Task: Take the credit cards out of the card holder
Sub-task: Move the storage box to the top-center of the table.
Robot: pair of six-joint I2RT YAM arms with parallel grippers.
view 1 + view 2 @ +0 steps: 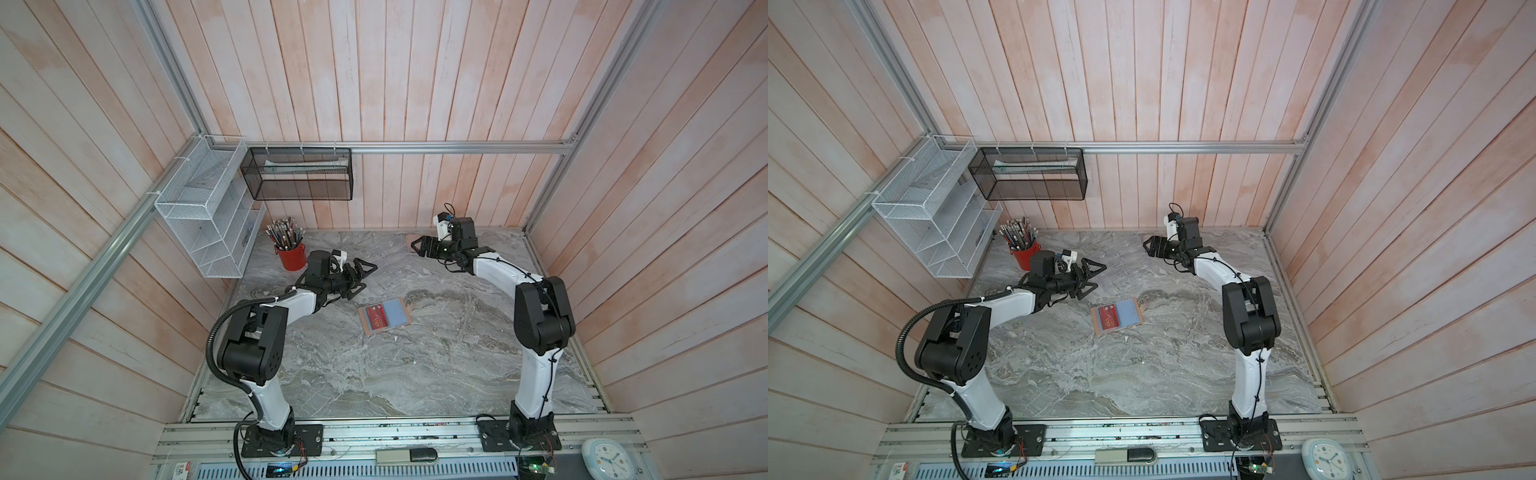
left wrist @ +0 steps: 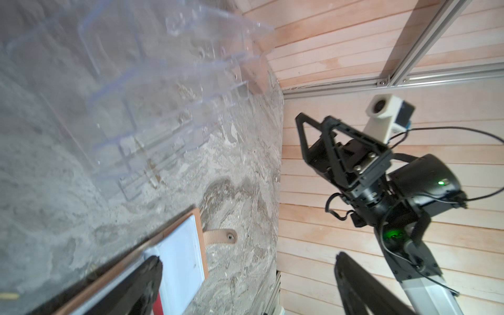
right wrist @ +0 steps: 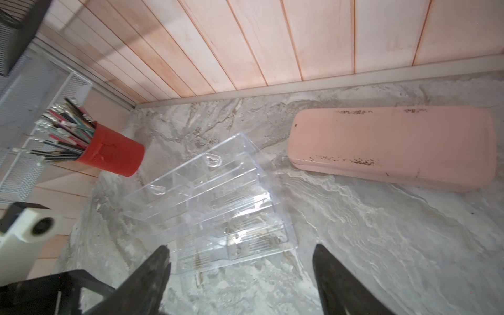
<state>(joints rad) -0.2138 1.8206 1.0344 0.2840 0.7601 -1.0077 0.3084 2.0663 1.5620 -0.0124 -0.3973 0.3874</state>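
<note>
Left fingers (image 2: 147, 281) and right fingers (image 3: 155, 270) spread wide; card holder (image 1: 397, 312) lies nearer left, touching neither.

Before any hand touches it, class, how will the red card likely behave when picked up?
The red card looks thin and flat, so probably light yet hard to pinch. It lies on the open card holder, so a push may shift both.

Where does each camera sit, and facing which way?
Top views: overhead at the front, looking down on the table; both arms whole.
Left wrist: faces card holder and right gripper; own fingers show.
Right wrist: faces pink case at the back wall; own fingers show.
Shared: both wrist views see the clear rack.
</note>
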